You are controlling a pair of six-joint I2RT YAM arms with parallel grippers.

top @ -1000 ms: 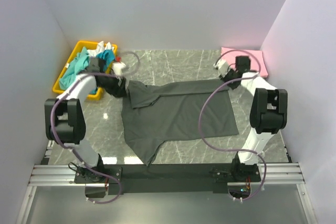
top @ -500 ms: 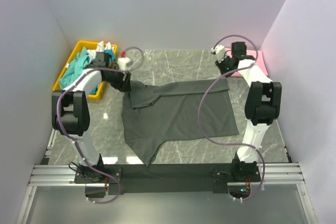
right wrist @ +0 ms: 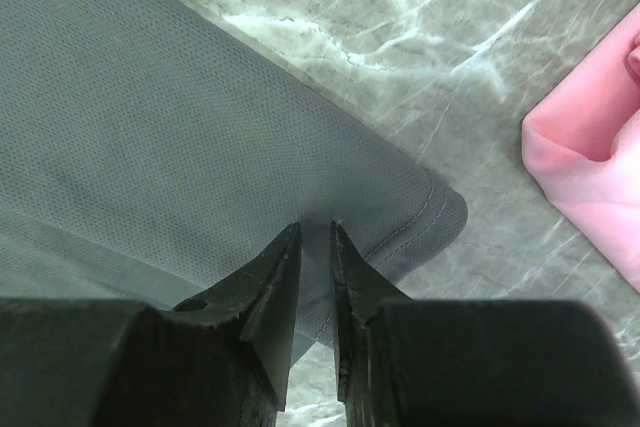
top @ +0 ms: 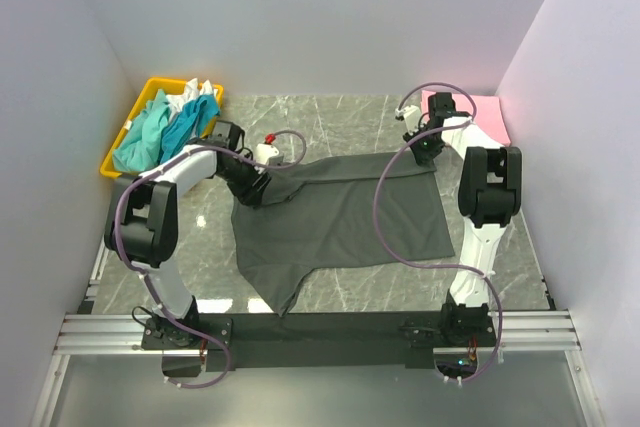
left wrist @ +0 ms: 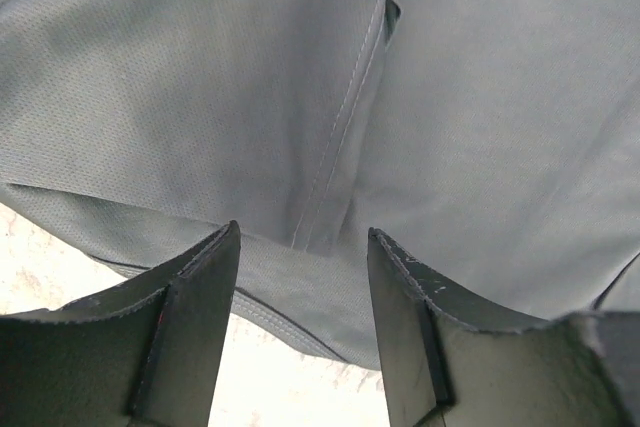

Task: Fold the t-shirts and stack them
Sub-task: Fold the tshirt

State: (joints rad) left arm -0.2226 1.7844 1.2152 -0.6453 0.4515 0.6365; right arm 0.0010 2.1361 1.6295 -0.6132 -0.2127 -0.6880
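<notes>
My left gripper (left wrist: 303, 231) spread over the charcoal t-shirt (top: 340, 212), at a seam | my right gripper (right wrist: 315, 227) nearly pressed together at its far right corner, pinching or not I cannot tell | shirt flat on marble table (top: 340, 117) | pale walls

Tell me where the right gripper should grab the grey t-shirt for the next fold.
I'd take the grey t-shirt by its far right hem corner, coming down from above with one finger past its edge. That corner lies flat and free on the marble table, just ahead of the right gripper.
</notes>
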